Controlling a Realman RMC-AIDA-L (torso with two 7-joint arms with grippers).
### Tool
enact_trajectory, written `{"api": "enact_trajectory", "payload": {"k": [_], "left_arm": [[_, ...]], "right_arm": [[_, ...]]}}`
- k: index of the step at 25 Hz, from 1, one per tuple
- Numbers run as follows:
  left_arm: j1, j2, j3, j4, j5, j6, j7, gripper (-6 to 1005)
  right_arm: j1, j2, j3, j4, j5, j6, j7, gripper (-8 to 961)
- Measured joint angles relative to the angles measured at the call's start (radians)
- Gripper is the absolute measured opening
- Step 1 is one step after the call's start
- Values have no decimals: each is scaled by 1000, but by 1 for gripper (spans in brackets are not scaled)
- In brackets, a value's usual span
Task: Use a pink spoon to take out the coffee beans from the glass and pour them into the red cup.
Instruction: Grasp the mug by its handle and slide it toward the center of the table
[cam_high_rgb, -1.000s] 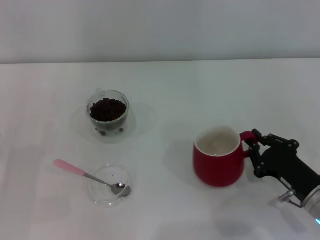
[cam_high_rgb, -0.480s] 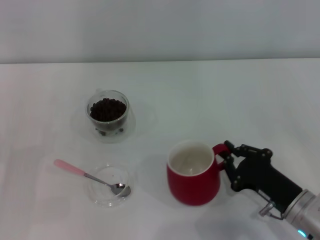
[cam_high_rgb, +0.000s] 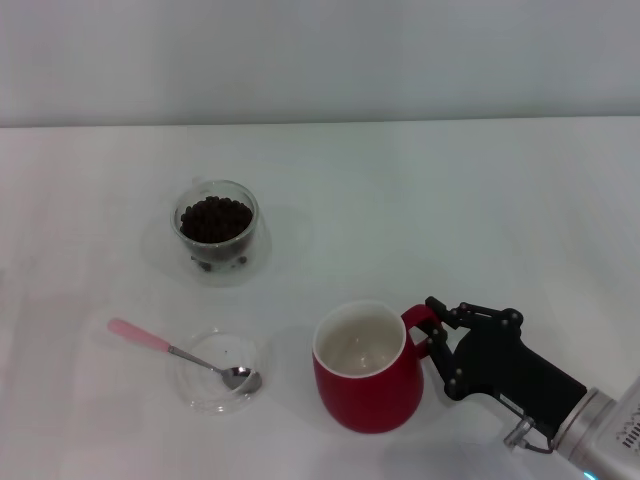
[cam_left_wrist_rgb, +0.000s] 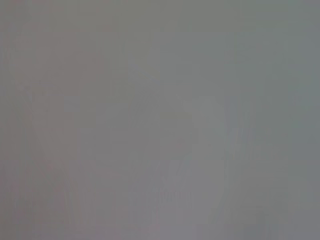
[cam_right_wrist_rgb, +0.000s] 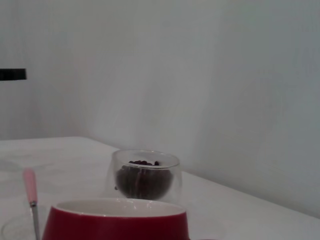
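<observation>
The red cup (cam_high_rgb: 366, 378) stands near the table's front, cream inside, its loop handle gripped by my right gripper (cam_high_rgb: 432, 335), which is shut on it. Its rim also fills the lower edge of the right wrist view, red cup (cam_right_wrist_rgb: 115, 222). The glass (cam_high_rgb: 216, 235) with the coffee beans (cam_high_rgb: 214, 218) sits at the back left; glass (cam_right_wrist_rgb: 145, 175) shows behind the cup. The pink spoon (cam_high_rgb: 180, 352) rests with its metal bowl in a shallow clear dish (cam_high_rgb: 218, 372), handle pointing left. My left gripper is out of view; its wrist view shows only grey.
White table surface (cam_high_rgb: 450, 200) stretches open to the back and right. A pale wall runs behind the table's far edge.
My right gripper has dragged the red cup left and toward the front, from the right side to near the dish. Glass, spoon and dish have not moved.
</observation>
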Motion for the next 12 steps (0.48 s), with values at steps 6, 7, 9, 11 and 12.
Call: {"api": "enact_trajectory", "payload": {"k": [6, 7, 9, 11, 12], "left_arm": [[0, 0, 0, -1, 1, 0, 0, 861], [-1, 0, 0, -1, 1, 0, 0, 861], [-1, 0, 0, -1, 1, 0, 0, 861], [-3, 0, 0, 0, 1, 0, 0, 862], [-3, 0, 0, 0, 1, 0, 0, 862]], "right_arm": [[14, 0, 7, -9, -33, 29, -1, 245], [15, 0, 7, -10, -34, 31, -1, 249], [16, -1, 7, -14, -33, 34, -1, 255], [18, -2, 8, -21, -31, 35, -1, 261], [19, -2, 8, -24, -30, 35, -1, 265]]}}
